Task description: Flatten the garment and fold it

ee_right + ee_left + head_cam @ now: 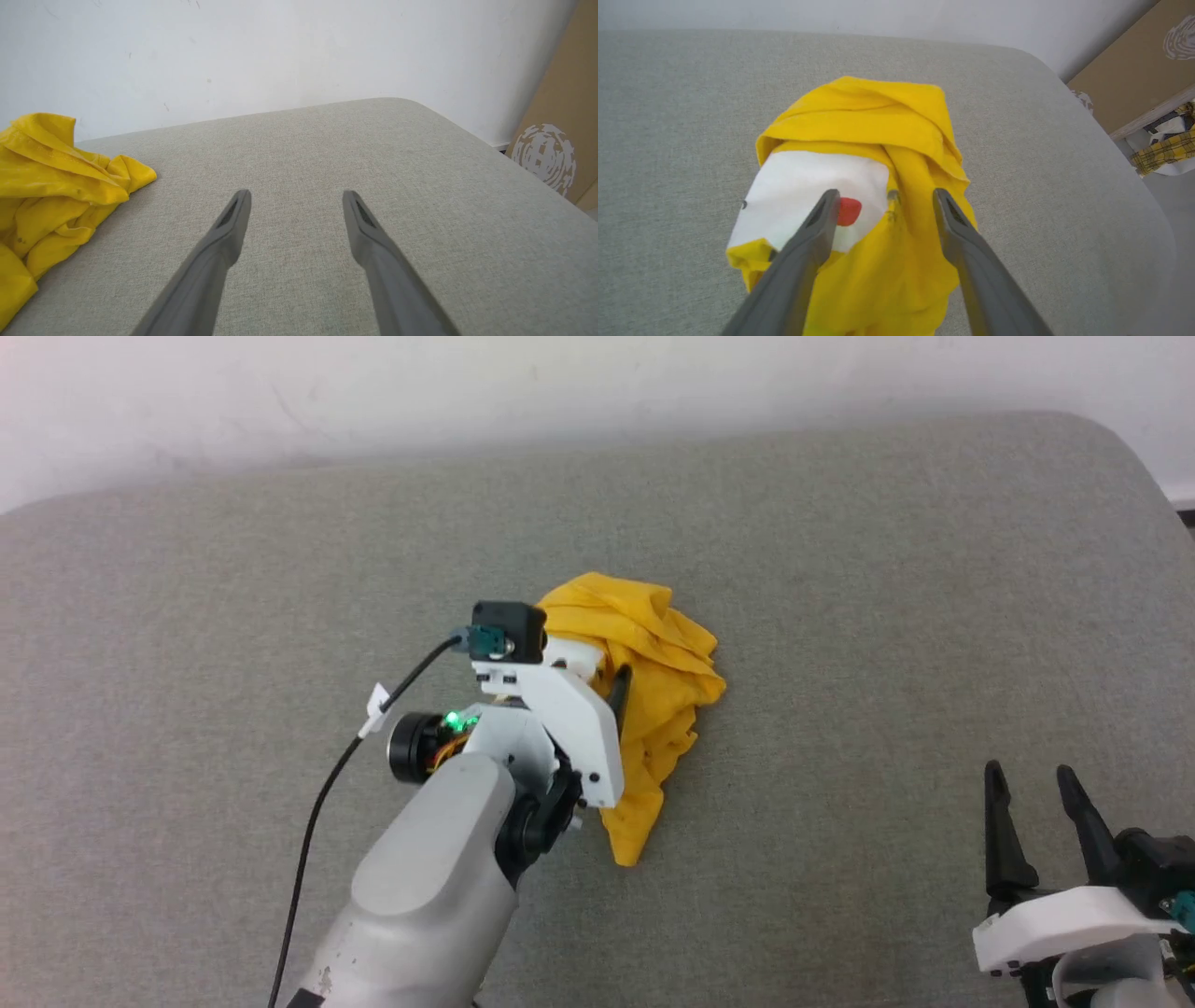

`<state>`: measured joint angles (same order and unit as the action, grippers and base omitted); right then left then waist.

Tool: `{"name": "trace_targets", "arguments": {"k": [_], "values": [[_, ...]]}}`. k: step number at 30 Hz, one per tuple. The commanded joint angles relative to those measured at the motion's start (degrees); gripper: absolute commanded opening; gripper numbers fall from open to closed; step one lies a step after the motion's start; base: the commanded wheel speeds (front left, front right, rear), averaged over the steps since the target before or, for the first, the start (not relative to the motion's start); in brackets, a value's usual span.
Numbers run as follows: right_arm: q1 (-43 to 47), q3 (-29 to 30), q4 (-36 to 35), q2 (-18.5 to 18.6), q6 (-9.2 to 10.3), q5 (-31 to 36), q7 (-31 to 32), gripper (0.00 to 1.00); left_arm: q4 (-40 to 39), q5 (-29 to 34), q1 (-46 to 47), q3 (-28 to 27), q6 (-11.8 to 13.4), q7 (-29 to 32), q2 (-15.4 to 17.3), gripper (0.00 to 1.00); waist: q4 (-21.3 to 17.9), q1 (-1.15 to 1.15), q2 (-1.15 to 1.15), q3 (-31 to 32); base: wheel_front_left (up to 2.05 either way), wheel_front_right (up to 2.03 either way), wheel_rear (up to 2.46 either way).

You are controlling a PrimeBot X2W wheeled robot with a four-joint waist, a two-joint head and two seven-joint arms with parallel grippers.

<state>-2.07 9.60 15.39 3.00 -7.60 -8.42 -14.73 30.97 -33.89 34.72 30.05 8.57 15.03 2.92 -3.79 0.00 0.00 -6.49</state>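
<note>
Left forearm (425, 887), head view, reaches the cushion's (187, 616) middle, where the garment (663, 653) lies bunched. Left wrist view: my left gripper (885, 196) gapes over it; I should pinch one edge, not stacked layers. Right wrist view: my right gripper (296, 196) wide, empty. No legible writing.

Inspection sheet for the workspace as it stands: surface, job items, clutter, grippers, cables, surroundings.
Surface: grey fabric pad, rounded corners.
Job's things: yellow garment crumpled in a heap, not yet flattened; white patch with red dot showing.
Clutter: nothing seen.
Grippers: left gripper open, fingers either side of a fold of the heap; right gripper open, apart from the garment.
Cables: black cable from the left wrist, white tag on it.
Surroundings: white wall; cardboard and plaid cloth past the pad's edge.
</note>
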Motion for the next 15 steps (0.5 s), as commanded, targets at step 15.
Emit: {"name": "trace_targets", "arguments": {"k": [15], "values": [[1.5, 1.5, -1.0, -0.1, 0.11, 0.5, -0.3, 1.0, -21.3, 2.2, -13.4, -7.4, 1.9, -22.6, 9.0, 1.0, 2.3, 0.0, 0.0, 3.1, 0.0, 0.0, 0.0]]}}
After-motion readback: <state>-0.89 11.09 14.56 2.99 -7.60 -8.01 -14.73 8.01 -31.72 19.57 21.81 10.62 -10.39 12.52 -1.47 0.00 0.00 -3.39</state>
